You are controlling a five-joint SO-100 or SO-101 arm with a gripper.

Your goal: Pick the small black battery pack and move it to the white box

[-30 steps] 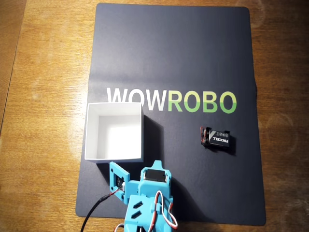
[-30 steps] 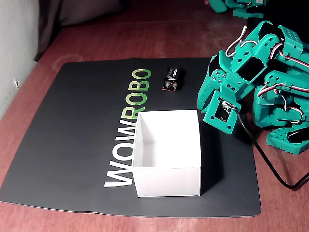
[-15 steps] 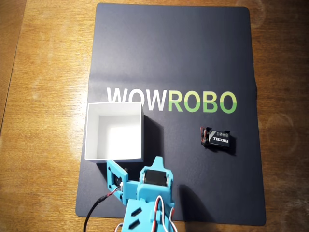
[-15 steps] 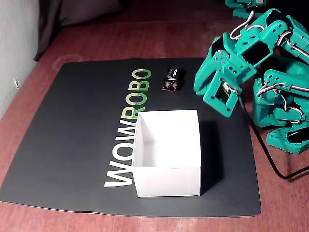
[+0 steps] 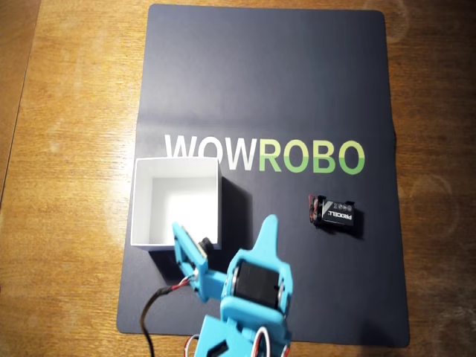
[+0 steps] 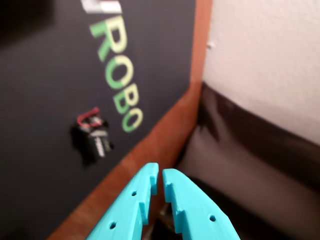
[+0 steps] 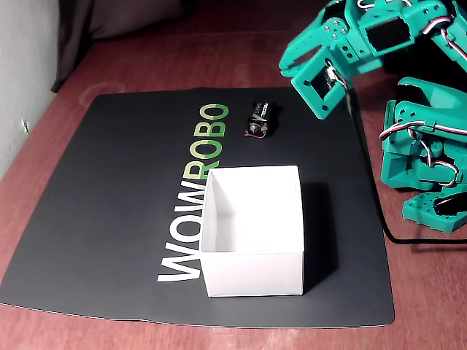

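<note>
The small black battery pack (image 5: 336, 214) lies flat on the dark mat, white lettering up and red wires at its left end, to the right of the white box (image 5: 138, 204). It also shows in the wrist view (image 6: 94, 137) and the fixed view (image 7: 259, 118). The white box (image 7: 252, 273) stands open and holds nothing. My teal gripper (image 5: 269, 222) hangs above the mat between box and battery, touching neither. In the wrist view the gripper (image 6: 160, 171) is shut with only a thin slit between the fingers and holds nothing. In the fixed view the gripper (image 7: 286, 64) is raised, right of the battery.
A dark mat (image 5: 260, 89) with WOWROBO lettering covers a wooden table (image 5: 67, 149). The arm's base (image 7: 427, 168) stands at the mat's edge, and a black cable (image 5: 152, 312) trails from the wrist. A dark cloth and a pale wall (image 6: 260, 60) lie beyond the table edge.
</note>
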